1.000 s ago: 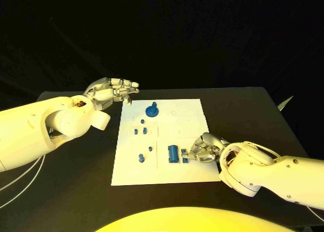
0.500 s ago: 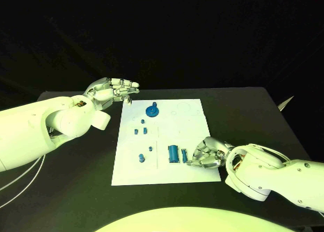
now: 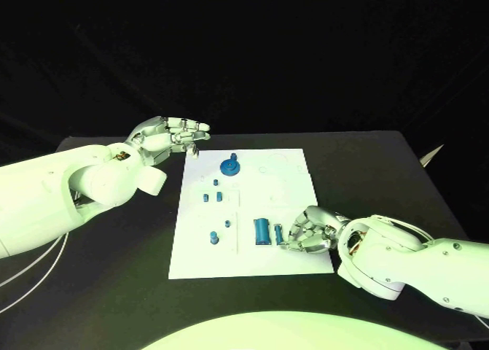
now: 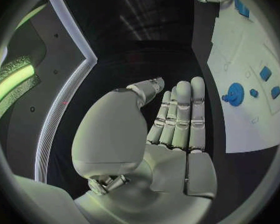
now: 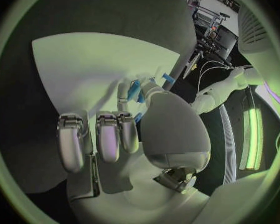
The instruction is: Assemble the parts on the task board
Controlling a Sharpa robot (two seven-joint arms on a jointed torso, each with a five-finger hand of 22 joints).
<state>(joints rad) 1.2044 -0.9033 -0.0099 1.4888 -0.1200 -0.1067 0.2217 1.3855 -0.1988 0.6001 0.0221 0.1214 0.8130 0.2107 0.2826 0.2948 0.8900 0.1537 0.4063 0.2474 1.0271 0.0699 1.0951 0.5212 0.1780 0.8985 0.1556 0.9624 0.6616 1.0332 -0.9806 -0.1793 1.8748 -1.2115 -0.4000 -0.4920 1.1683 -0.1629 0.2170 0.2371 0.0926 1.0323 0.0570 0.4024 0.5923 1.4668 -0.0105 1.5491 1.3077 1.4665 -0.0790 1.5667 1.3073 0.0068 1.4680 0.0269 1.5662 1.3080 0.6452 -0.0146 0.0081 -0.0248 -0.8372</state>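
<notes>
A: The right hand [image 3: 310, 231] hovers above the task board [image 3: 291, 200] at its near right corner, fingers curled down beside the slim blue bar [image 3: 278, 234], whose long axis runs near-to-far.

B: Pinching it? Can't tell; the fingers hide contact. The left hand [image 3: 168, 135] hovers off the board's far left corner, fingers together, holding nothing.

The head view looks steeply down from above the worktop [image 3: 401, 157], with the task board [image 3: 291, 208] near frame centre. The left wrist view sits close behind the left robot hand [image 4: 177, 119] and faces along its fingers; the task board [image 4: 239, 119] appears at 3 o'clock. The right wrist view sits close behind the right robot hand [image 5: 115, 134], facing down onto the task board [image 5: 84, 69]. All three views share the task board.
</notes>
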